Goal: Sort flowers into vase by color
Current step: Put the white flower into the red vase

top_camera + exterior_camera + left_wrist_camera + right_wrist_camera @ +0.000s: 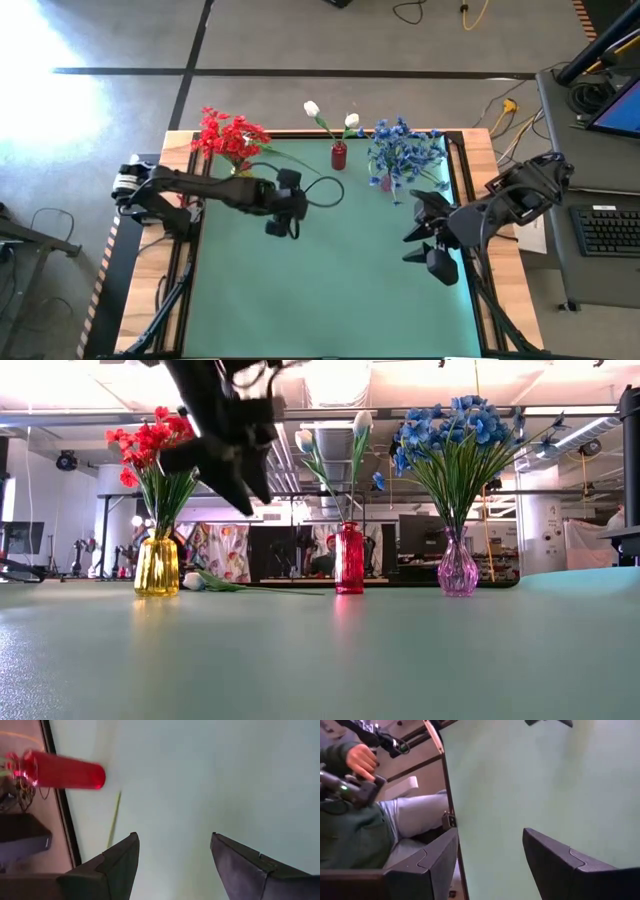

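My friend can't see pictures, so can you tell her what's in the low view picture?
Three glass vases stand in a row on a green table: a yellow vase of red flowers, a red vase with white tulips, and a pink vase of blue flowers. One loose white flower lies between the yellow and red vases, under a dark robot arm.

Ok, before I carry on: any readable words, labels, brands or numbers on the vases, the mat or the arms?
None can be read.
Yellow vase, red vase, pink vase: plain glass, no label visible.
Green mat: bare, no print.
Left gripper and right gripper: no visible marking.
Laptop screen and keyboard: too small to read.
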You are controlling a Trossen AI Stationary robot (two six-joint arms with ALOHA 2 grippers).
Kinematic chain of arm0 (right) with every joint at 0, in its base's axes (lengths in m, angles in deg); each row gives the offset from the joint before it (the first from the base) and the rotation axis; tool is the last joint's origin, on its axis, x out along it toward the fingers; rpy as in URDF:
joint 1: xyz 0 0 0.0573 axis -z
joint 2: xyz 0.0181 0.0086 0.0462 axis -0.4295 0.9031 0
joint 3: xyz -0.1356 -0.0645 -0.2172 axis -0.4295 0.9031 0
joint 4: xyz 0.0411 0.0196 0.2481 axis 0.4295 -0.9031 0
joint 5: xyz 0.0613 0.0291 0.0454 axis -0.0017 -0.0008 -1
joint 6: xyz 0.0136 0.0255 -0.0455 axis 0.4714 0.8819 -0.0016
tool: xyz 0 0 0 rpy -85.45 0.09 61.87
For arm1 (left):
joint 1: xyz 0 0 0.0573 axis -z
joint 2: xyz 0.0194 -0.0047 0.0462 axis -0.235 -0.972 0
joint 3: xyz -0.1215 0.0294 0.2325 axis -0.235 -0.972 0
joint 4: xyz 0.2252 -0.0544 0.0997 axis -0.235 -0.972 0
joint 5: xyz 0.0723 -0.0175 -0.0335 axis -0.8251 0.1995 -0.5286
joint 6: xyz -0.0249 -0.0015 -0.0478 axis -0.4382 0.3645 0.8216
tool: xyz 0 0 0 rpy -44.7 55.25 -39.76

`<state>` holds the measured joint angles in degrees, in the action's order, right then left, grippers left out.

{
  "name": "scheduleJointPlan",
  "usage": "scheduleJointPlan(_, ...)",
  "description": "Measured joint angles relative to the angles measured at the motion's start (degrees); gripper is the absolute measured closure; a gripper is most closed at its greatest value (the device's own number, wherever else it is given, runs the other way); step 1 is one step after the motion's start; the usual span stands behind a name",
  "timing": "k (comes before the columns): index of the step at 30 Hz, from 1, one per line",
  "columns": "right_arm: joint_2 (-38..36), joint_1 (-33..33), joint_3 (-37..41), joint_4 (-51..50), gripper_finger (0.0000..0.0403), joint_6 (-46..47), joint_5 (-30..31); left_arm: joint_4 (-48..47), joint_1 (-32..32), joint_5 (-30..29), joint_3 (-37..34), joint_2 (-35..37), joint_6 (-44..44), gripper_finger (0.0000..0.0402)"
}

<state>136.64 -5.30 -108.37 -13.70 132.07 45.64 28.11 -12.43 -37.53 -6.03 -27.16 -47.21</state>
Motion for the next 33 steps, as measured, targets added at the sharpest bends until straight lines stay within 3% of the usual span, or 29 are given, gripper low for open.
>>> scheduleJointPlan(22,-0.2,0.0,0.0,3.5,0.0188,-1.5,3.0,18.9,-22.2,6.0,-1.2,-14.9,-22.0,0.017)
scheduleJointPlan(33,-0.2,0.0,0.0,5.8,0.0188,0.4,2.9,21.5,-29.1,10.0,-1.2,-17.3,-24.4,0.018)
